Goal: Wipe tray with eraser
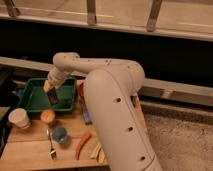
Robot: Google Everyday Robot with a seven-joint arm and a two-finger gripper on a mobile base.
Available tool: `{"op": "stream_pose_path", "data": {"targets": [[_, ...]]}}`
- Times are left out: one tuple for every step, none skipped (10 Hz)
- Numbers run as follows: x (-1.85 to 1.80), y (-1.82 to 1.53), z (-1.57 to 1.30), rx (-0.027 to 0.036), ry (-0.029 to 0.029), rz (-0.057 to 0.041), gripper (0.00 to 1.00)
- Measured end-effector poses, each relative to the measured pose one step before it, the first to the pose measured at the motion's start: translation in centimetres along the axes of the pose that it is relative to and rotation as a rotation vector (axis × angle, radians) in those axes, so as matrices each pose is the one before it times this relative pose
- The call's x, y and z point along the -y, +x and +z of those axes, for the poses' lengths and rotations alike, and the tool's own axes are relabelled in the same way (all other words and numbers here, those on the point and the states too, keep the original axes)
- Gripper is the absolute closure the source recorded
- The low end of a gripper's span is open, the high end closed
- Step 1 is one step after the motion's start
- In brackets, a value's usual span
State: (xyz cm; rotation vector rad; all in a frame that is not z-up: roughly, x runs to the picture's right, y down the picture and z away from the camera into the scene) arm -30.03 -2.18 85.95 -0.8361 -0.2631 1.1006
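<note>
Tool [50, 91] gripping eraser [53, 96] over tray [30, 107] | nearby – cup [19, 119], blue cup [60, 134], fork [51, 146]

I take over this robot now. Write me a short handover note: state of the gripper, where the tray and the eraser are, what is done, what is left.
Gripper: over the right half of the shallow green plastic tray, pointing down, shut on the small dark eraser with the tan top.
Tray: on the wooden table, at its back left.
Eraser: lower end above the tray, clear of its floor.
Done: eraser picked up and brought over the tray.
Left: wipe across the tray floor, then put the eraser down.
</note>
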Motion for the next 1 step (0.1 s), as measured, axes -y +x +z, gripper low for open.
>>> {"op": "stream_pose_path", "data": {"targets": [[0.792,-0.05,-0.368,0.00764,0.00626,0.01881,0.94]]}}
